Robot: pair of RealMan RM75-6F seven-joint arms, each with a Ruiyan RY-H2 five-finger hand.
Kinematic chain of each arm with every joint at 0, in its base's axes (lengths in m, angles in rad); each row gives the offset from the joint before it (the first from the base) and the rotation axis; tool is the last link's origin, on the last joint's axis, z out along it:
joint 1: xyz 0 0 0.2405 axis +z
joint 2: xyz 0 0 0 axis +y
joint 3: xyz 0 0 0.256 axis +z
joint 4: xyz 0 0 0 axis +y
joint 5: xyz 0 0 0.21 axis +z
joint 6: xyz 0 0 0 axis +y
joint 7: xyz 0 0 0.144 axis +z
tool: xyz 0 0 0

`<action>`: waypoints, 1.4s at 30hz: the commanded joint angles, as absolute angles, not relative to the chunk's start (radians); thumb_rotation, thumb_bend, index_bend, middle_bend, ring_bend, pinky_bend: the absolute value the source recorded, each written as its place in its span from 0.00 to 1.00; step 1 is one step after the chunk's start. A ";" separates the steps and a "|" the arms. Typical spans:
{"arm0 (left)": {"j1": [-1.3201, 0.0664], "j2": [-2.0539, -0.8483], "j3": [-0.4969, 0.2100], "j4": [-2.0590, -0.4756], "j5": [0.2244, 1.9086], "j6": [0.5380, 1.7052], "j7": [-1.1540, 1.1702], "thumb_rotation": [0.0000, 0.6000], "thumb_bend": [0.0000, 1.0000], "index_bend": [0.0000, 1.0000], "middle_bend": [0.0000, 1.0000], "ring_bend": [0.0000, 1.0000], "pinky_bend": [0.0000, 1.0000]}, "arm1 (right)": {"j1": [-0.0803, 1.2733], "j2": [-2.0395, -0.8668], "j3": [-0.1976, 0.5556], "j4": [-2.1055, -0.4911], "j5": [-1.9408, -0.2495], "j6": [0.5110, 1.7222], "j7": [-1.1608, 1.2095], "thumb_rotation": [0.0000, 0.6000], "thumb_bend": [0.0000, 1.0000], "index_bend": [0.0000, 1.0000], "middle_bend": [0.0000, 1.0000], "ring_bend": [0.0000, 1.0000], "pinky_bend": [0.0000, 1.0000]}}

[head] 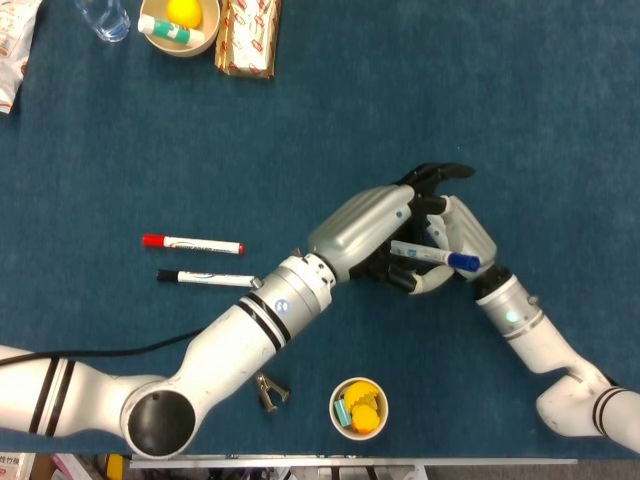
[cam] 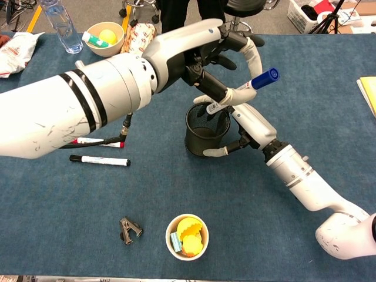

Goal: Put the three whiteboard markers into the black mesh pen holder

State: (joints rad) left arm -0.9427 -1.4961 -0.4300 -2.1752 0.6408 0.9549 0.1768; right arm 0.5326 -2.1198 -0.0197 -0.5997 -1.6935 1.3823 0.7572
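- Left hand (cam: 202, 56) grasps the blue-capped marker (cam: 247, 87) between thumb and fingers, directly above the black mesh pen holder (cam: 205, 130). Marker tilted, cap end up and to the right, other end pointing down at the holder's mouth, not yet inside.
- Right hand (cam: 244, 126) wraps the holder from its right side, fingers curled around the wall, holder upright on the blue table (cam: 294, 76).
- In the head view the left hand (head: 365, 230) covers most of the holder; the marker (head: 432, 256) shows across the right hand (head: 462, 235).
- Red-capped marker (head: 192, 243) and black-capped marker (head: 205, 278) lie side by side on the table, well left of the holder, roughly parallel, red one farther.
- Near edge: paper cup (cam: 187, 236) with yellow items inside; a small dark clip (cam: 130, 229) to its left.
- Far left: bowl (cam: 104, 37) holding a yellow ball, clear bottle (cam: 60, 26) beside it.
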 commanded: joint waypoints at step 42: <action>-0.914 -1.428 -0.351 -2.031 0.778 0.805 -0.139 1.00 0.34 0.43 0.07 0.01 0.15 | 0.566 -2.084 -0.032 -0.714 -1.706 1.408 0.699 1.00 0.00 0.43 0.51 0.44 0.49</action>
